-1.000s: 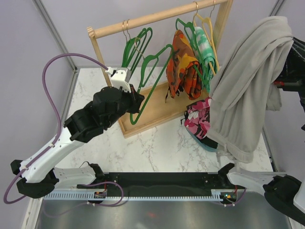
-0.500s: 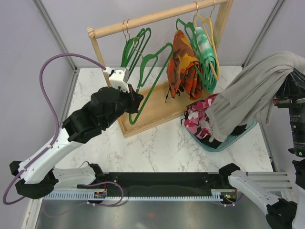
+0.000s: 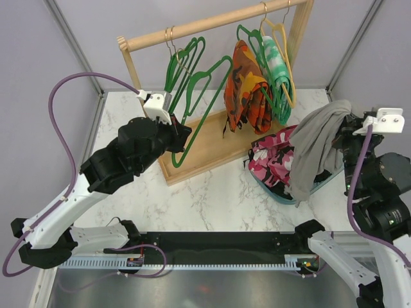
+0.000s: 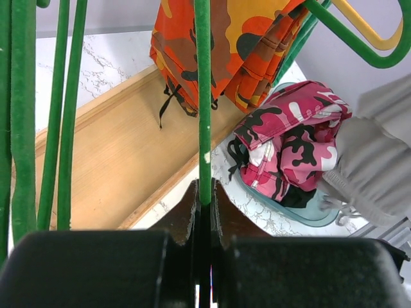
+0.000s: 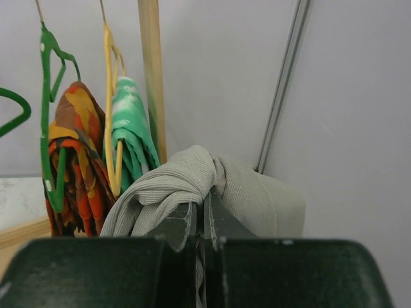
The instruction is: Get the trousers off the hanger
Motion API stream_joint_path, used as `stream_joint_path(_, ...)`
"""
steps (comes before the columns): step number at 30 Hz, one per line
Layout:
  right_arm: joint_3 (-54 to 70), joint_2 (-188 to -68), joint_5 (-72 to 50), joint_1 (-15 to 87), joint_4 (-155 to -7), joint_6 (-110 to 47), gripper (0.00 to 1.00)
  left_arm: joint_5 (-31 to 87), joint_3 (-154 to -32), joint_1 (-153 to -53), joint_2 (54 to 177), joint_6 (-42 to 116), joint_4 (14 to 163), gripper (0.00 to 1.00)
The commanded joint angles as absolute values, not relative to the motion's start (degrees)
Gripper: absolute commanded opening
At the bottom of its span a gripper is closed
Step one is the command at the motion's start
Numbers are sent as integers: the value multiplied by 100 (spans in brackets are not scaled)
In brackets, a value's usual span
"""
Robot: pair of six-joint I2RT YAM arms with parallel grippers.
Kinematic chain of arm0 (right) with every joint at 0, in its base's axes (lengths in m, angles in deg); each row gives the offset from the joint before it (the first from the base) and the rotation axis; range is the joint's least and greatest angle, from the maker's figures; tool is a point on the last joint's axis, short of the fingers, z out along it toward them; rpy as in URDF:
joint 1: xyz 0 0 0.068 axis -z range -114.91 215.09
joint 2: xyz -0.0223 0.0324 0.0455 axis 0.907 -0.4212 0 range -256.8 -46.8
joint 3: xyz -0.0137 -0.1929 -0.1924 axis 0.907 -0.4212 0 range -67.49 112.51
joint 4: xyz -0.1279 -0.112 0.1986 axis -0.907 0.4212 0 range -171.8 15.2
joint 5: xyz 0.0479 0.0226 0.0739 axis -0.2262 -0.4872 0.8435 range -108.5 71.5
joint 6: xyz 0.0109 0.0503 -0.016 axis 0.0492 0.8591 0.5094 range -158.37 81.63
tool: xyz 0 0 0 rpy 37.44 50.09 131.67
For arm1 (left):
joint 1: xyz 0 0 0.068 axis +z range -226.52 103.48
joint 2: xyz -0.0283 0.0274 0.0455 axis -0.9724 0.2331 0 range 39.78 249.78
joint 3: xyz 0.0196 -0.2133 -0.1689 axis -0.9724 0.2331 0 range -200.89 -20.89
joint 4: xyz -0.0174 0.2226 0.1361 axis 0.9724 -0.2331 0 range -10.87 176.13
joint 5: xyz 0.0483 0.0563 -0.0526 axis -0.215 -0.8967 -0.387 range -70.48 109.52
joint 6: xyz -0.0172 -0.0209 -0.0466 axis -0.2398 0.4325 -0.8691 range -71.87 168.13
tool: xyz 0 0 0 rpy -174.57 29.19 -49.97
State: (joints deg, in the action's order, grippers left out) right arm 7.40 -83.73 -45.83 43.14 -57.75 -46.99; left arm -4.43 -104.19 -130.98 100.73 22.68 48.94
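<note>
My left gripper (image 3: 182, 137) (image 4: 204, 192) is shut on the sloping side arm of an empty green hanger (image 3: 207, 102) (image 4: 203, 96) that still hangs from the rail. Off to the right, my right gripper (image 5: 201, 208) is shut on a bunched fold of the grey trousers (image 3: 316, 146) (image 5: 172, 183). They droop over a teal basin (image 3: 283, 196) (image 4: 307, 217). Pink camouflage trousers (image 3: 270, 160) (image 4: 290, 136) lie in that basin on top of black trousers (image 4: 297, 196). Orange-patterned trousers (image 3: 247, 90) (image 5: 74, 168) and green-white trousers (image 3: 275, 67) (image 5: 131, 128) hang on hangers.
The wooden rack has a top rail (image 3: 205, 24), a right post (image 5: 149, 70) and a flat base (image 3: 209, 153) (image 4: 96, 160) on the marble table. Two more empty green hangers (image 3: 178, 64) hang at the rail's left. A yellow hanger (image 5: 110, 96) carries the green-white pair.
My right arm has come down and forward, lowering the grey trousers from a high spread drape to a bunch over the basin. The left gripper has barely moved on the hanger.
</note>
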Motion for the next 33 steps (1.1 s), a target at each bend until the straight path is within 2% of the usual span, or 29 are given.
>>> stream_joint_path(1,521,-8380,-5057,4312,-6378,-4610,0,-562,-10632,-13092,9902,2449,5141,2)
stream_joint_path(17,-1071,-8819,-4908,4417,-6590,-4286,0,-483,-10605,-13092,9770,2511,5150,2)
stream_joint_path(25,-1669,-9346,-3942,5392,-6484,-3698,0,-430,-10640,-13092,9744,2511,5150,2)
stream_joint_path(33,-2398,-9663,-2336,6752,-6431,-3476,0,-500,-10675,-13092,9743,2581,5159,2)
